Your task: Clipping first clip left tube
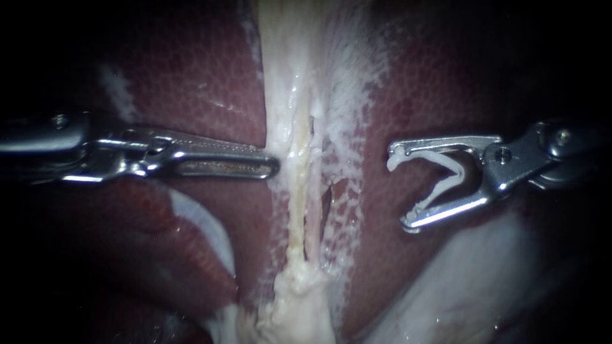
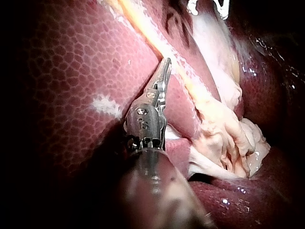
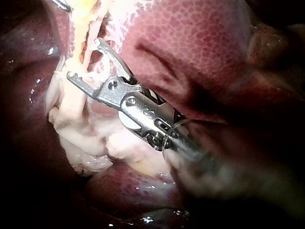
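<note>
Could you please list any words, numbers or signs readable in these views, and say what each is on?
On the left instrument: one small engraved mark on its wrist joint, too small to read reliably.
On the right instrument and its clip: none.
On the liver and the tube: none.

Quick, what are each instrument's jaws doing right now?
Left instrument: jaws shut, holding nothing.
Right instrument: jaws spread wide, holding an open white clip.
</note>
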Controlling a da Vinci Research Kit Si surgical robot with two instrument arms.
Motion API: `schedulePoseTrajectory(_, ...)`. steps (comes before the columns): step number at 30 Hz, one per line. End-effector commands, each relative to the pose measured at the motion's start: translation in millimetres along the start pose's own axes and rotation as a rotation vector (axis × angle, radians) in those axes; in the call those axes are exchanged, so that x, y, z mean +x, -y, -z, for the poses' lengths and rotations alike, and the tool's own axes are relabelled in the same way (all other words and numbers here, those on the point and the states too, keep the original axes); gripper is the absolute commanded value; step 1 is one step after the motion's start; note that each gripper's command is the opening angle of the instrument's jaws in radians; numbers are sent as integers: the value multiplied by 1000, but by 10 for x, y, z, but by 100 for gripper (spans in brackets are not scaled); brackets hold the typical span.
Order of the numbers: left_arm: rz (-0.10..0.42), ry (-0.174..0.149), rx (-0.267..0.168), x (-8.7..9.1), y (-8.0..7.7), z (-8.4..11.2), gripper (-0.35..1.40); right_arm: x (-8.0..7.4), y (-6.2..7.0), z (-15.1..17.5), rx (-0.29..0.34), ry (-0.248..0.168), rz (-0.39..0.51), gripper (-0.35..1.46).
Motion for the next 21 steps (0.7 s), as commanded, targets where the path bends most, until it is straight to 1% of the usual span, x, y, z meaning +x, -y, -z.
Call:
schedulePoseTrajectory(1,0,0,0,0,0,1,-35,0,0,0,0,0,0,60)
schedulePoseTrajectory(4,3,-1,6,-5,-1,6,-35,-1,1,-1,0,0,1,60)
schedulePoseTrajectory(6,6,-2,15,-11,-3,15,-35,-2,1,-2,-1,1,2,60)
schedulePoseTrajectory(10,13,-4,7,-24,-1,31,-35,-6,4,-7,-3,2,5,60)
schedulePoseTrajectory(16,24,23,1,-45,9,53,-35,-17,10,-25,1,4,14,60)
schedulePoseTrajectory(18,33,29,1,-50,11,58,-35,-22,12,-35,10,5,19,60)
schedulePoseTrajectory(21,29,35,-1,-54,15,64,-35,-29,15,-53,24,5,26,60)
